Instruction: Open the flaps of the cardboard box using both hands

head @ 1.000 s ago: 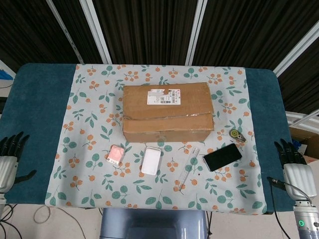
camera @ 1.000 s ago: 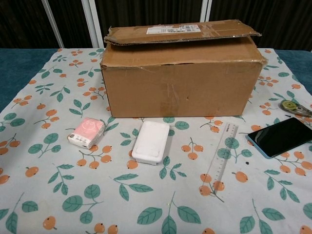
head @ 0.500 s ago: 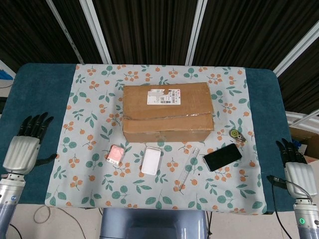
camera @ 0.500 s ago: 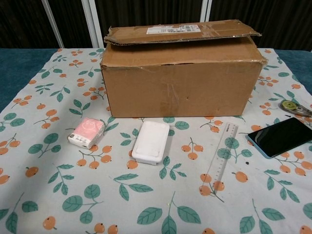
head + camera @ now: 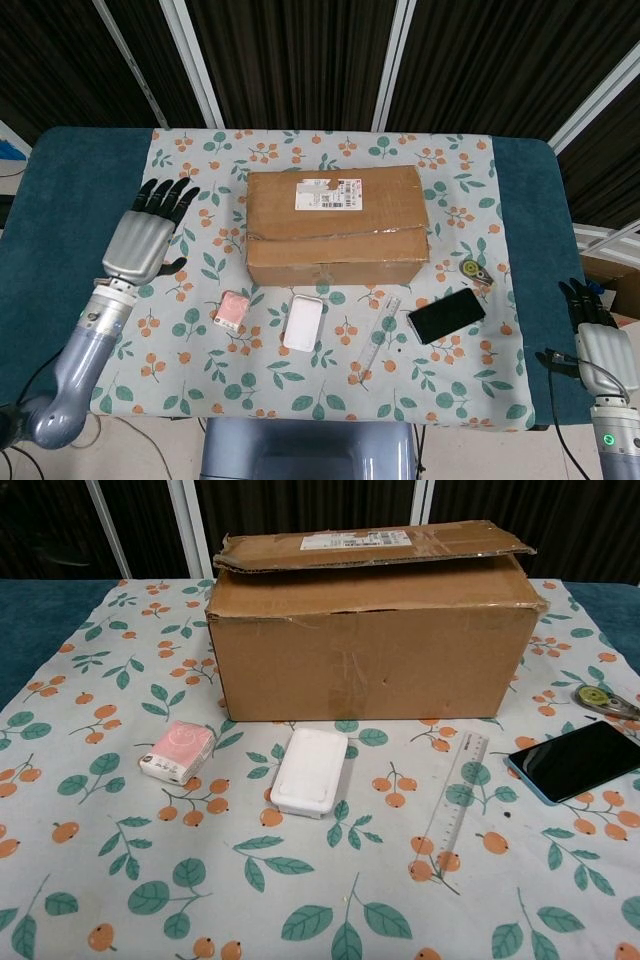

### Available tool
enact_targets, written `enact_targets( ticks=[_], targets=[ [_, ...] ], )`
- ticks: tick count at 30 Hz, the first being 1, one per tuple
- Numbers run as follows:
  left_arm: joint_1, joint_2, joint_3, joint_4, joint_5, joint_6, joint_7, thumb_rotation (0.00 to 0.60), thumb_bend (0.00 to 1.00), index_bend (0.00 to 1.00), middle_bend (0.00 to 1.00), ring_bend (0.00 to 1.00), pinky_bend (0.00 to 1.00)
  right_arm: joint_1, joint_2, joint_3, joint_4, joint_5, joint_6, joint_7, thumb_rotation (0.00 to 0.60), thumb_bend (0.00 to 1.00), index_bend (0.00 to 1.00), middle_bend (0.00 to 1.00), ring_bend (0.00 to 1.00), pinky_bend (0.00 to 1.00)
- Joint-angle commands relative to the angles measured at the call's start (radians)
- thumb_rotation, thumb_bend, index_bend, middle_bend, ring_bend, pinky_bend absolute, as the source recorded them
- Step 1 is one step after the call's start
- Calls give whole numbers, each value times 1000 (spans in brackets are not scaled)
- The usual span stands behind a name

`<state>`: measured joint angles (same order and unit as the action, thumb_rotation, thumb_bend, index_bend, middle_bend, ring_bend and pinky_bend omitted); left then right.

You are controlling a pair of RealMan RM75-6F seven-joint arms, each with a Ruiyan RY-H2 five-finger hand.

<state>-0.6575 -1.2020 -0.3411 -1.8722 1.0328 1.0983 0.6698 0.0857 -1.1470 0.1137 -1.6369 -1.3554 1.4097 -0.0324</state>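
A brown cardboard box (image 5: 336,224) (image 5: 368,630) stands in the middle of the flowered cloth, its top flaps folded down and a white label on the far flap. In the head view my left hand (image 5: 148,238) hovers over the cloth to the left of the box, fingers spread and pointing away, holding nothing. My right hand (image 5: 598,340) hovers at the table's right edge, well away from the box, fingers apart and empty. Neither hand shows in the chest view.
In front of the box lie a pink packet (image 5: 232,311) (image 5: 178,751), a white case (image 5: 303,322) (image 5: 311,771), a clear ruler (image 5: 377,333) (image 5: 455,800) and a black phone (image 5: 446,315) (image 5: 580,759). A correction-tape dispenser (image 5: 477,272) (image 5: 603,699) sits right of the box.
My left hand has risen from the table's left edge and moved right and forward, over the cloth beside the box. The right hand has sunk slightly. The box is unmoved.
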Motion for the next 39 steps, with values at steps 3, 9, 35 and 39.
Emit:
enact_targets(
  ticks=[3, 9, 35, 39],
  targets=[
    [-94, -80, -17, 59, -99, -26, 78, 600, 152, 0, 0, 0, 18, 2, 8, 4, -7, 15, -12, 11, 600, 154, 0, 0, 0, 212],
    [-173, -143, -12, 113, -165, -27, 134, 600, 152, 0, 0, 0, 18, 5, 14, 6, -11, 24, -24, 25, 600, 157, 0, 0, 0, 212],
    [-389, -315, 12, 322, -259, -56, 180, 600, 210, 0, 0, 0, 18, 11, 23, 9, -26, 46, -46, 56, 600, 168, 0, 0, 0, 212],
    [-404, -329, 13, 343, -249, -48, 170, 600, 256, 0, 0, 0, 18, 11, 23, 9, -27, 46, -47, 60, 600, 174, 0, 0, 0, 212]
  ],
)
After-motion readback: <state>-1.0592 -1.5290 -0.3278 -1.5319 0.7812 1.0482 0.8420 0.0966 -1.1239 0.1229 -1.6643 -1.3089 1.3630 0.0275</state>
